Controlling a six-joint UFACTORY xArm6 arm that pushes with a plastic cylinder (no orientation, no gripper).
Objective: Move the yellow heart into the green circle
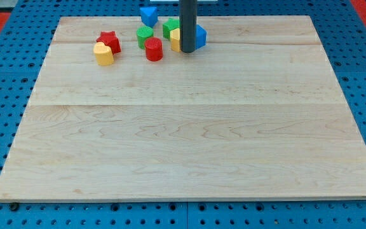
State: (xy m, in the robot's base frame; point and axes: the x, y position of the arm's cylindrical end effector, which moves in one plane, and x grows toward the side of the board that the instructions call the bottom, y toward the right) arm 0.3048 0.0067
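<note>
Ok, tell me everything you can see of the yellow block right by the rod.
The yellow block looks like painted wood, and only its left part shows; my tip stands in front and covers the rest, so its full shape cannot be confirmed. It sits near the view's top on the wooden board, crowded between the green block behind it and the blue block on the right.

Eight blocks are counted on the surface (189, 140). Two red ones are seen: a star (109, 40) and a cylinder (154, 49). Two yellow ones (103, 54) (175, 39), two green ones (145, 35) (170, 27) and two blue ones (148, 15) (200, 36) are present.
</note>
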